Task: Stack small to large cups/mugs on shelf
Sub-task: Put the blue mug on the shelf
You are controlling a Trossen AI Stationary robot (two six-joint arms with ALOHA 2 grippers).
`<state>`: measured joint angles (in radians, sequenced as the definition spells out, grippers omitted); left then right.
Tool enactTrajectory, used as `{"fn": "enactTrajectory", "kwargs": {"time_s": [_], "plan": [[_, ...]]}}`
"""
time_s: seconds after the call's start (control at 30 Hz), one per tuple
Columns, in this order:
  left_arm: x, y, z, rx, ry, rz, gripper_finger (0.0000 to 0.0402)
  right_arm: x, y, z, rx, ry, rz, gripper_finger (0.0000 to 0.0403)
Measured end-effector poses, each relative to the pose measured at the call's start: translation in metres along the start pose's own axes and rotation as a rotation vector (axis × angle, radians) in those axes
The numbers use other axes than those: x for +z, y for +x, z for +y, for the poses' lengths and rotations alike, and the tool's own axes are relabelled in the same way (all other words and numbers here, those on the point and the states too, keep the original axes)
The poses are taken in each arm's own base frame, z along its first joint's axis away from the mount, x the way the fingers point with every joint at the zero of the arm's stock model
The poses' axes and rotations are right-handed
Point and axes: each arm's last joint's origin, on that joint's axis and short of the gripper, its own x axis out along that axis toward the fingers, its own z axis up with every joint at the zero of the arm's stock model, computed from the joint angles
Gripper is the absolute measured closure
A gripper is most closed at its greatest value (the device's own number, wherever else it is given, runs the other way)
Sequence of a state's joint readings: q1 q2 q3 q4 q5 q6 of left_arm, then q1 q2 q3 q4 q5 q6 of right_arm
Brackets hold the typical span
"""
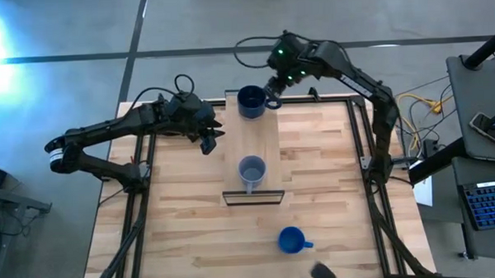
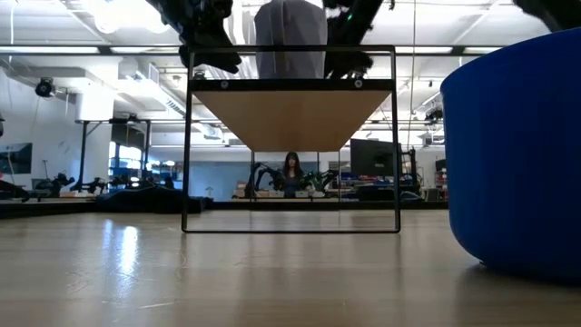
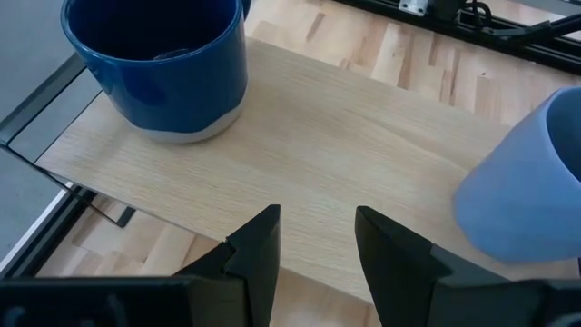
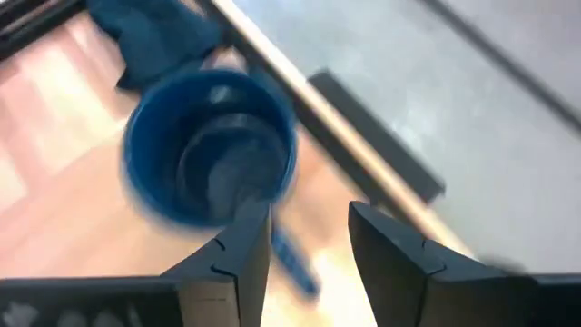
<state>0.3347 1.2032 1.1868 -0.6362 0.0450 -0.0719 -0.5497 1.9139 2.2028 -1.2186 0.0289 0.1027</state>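
Now: right hand (image 1: 272, 98) just beside the navy mug (image 1: 250, 101) at the shelf's (image 1: 268, 142) far end.
I see its fingers parted in the wrist view, holding nothing; the mug handle looks to point toward it, though blur makes that unsure. Grey-blue mug (image 1: 251, 171) stands on the shelf's near end, bright blue mug (image 1: 292, 240) on the bench (image 1: 332, 202), nearer my right arm. Left hand (image 1: 208, 137) hovers open and empty, beside the shelf's left edge.
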Motion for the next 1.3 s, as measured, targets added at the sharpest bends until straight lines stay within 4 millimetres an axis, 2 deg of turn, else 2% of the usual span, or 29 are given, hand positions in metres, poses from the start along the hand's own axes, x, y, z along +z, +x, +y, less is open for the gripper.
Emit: {"fn": "enactTrajectory", "kwargs": {"time_s": [0.1, 0.23, 0.4, 0.57, 0.7, 0.83, 1.03, 1.17, 1.3], "plan": [[0.000, 0.000, 0.000, -0.003, 0.000, -0.001, 0.0272, -0.014, -0.021, 0.011, -0.001, 0.054, 0.071, 0.0260], [0.000, -0.001, 0.000, -0.005, 0.019, -0.002, 0.0272, -0.042, -0.046, 0.038, -0.053, 0.096, 0.235, 0.0266], [0.001, -0.002, -0.001, -0.028, 0.035, -0.005, 0.0272, -0.071, -0.070, 0.095, 0.024, 0.157, 0.257, 0.0266], [-0.001, -0.008, -0.004, -0.130, 0.071, -0.009, 0.0272, -0.124, -0.087, 0.151, 0.034, 0.272, 0.313, 0.0260], [-0.001, -0.014, -0.006, -0.175, 0.088, -0.022, 0.0272, -0.175, -0.098, 0.194, -0.007, 0.401, 0.348, 0.0259], [-0.004, -0.020, -0.007, -0.222, 0.118, -0.037, 0.0272, -0.222, -0.098, 0.235, -0.003, 0.514, 0.312, 0.0259], [-0.005, -0.024, -0.008, -0.271, 0.122, -0.041, 0.0272, -0.273, -0.084, 0.273, -0.025, 0.625, 0.346, 0.0257], [-0.006, -0.024, -0.008, -0.271, 0.120, -0.025, 0.0272, -0.292, -0.071, 0.287, -0.066, 0.641, 0.380, 0.0257], [-0.009, -0.024, -0.008, -0.274, 0.115, 0.002, 0.0272, -0.301, -0.057, 0.298, -0.083, 0.621, 0.438, 0.0259]]}}
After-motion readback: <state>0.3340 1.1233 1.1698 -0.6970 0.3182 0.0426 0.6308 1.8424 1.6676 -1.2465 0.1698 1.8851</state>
